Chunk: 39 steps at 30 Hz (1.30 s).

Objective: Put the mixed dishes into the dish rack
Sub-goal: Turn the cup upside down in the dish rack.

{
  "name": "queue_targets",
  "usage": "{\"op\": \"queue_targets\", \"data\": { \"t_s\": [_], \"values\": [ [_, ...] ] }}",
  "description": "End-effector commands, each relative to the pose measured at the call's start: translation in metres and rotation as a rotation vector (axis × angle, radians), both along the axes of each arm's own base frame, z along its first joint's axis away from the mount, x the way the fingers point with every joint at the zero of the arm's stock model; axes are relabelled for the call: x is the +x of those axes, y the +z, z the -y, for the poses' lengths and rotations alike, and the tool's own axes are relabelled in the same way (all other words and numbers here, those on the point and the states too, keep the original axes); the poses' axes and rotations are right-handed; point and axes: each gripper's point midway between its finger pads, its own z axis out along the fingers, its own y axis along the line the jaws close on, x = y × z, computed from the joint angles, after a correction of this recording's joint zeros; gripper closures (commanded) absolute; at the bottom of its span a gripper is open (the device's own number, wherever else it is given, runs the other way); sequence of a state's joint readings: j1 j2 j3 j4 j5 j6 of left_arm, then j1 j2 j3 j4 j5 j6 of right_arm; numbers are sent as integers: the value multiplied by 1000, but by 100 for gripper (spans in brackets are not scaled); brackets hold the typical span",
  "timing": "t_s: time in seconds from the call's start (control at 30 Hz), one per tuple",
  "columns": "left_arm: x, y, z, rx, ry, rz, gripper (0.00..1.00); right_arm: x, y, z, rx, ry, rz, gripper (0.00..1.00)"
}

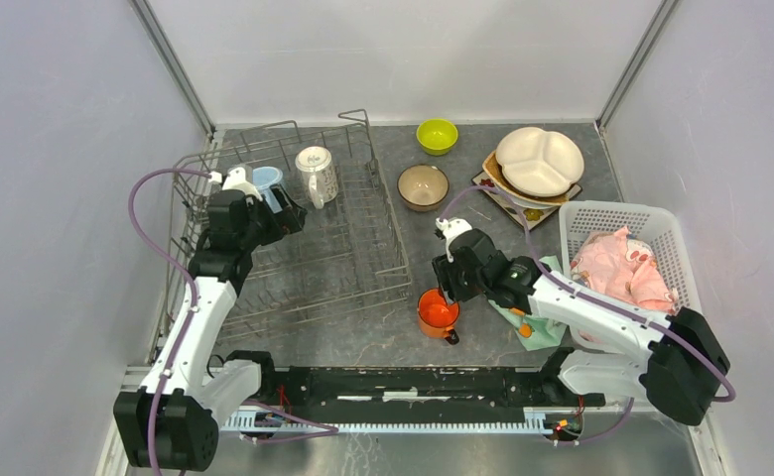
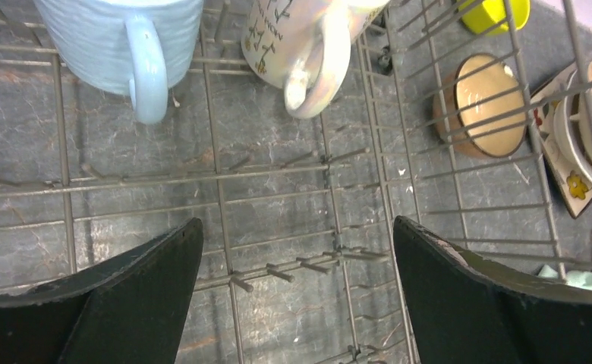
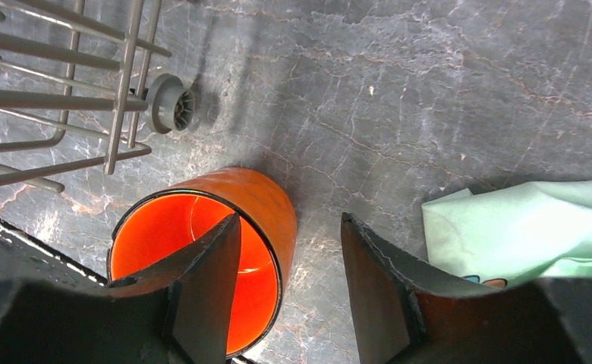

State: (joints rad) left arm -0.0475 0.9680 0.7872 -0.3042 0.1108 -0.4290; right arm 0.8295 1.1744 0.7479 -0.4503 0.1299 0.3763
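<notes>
**Right gripper straddling the orange mug's rim**

The orange mug (image 3: 259,201) is standing upright on the table, just beside the dish rack's (image 1: 304,273) near corner; the right gripper (image 3: 289,227) is reaching over it with jaws apart, one finger inside the wall and one outside. The mug is looking stiff, glazed, likely slippery and breakable; pinching the wall near the rim seems soundest. The left gripper (image 2: 297,235) is hanging over the rack with jaws wide apart, near the light-blue mug (image 2: 118,38).
</notes>
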Motion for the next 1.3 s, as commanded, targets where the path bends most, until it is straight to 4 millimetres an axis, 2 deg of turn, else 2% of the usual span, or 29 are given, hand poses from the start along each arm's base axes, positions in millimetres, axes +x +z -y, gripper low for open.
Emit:
{"op": "queue_targets", "data": {
  "t_s": [0.0,0.17,0.3,0.47,0.6,0.67,0.77,0.93,1.17,1.27],
  "values": [
    [-6,-4,5,54,-43,29,0,-3,-11,0,-33,37,-19,44],
    [-7,0,11,58,-66,43,0,-5,-24,2,-57,43,-41,50],
    [-8,-1,10,60,-61,40,0,-1,-24,3,-63,28,-28,61],
    [-9,1,9,69,-49,37,0,4,-15,3,-42,-3,8,81],
    [-8,0,6,74,-31,31,0,9,-1,4,-9,-32,50,99],
    [-8,1,5,72,-21,29,0,12,9,8,1,-65,76,100],
    [-9,10,7,59,-25,39,0,18,27,16,13,-124,131,100],
    [-12,25,23,12,-107,64,0,33,74,27,100,-240,270,100],
    [-19,72,47,-78,-218,136,1,45,164,36,381,-366,503,100],
    [-25,89,55,-116,-257,157,1,46,199,36,497,-366,595,100]
  ]
}}
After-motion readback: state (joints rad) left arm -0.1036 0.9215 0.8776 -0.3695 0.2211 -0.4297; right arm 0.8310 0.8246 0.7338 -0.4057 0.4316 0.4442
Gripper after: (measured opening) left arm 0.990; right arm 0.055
